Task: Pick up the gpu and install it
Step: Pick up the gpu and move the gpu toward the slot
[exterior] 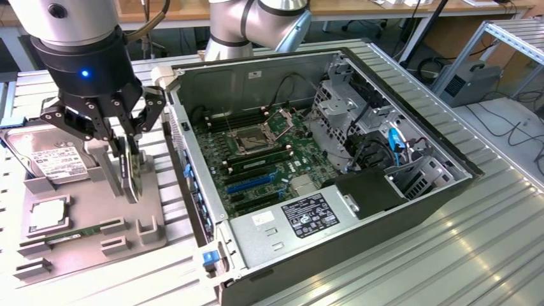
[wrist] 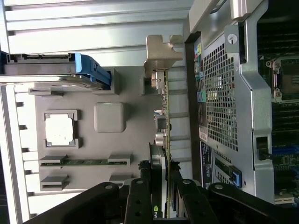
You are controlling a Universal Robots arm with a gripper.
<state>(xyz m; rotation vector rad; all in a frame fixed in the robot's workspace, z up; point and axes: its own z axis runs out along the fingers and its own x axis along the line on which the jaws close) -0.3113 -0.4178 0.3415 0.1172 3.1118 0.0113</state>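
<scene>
Gripper (exterior: 123, 139) pinches the upper edge of the gpu (exterior: 129, 175), with one finger on each face of the card. The gpu hangs upright above the grey tray (exterior: 85, 242), just beside the open computer case (exterior: 383, 220).

I work in what looks like a robotics lab. My arm (exterior: 255, 22) is mounted by a ribbed metal table (exterior: 476, 255), which carries an opened computer (exterior: 408, 220) and a grey tray of parts (exterior: 81, 255). Behind them are wooden desks (exterior: 170, 7) and a metal rack (exterior: 510, 35), and cables (exterior: 514, 127) trail across the floor.
</scene>
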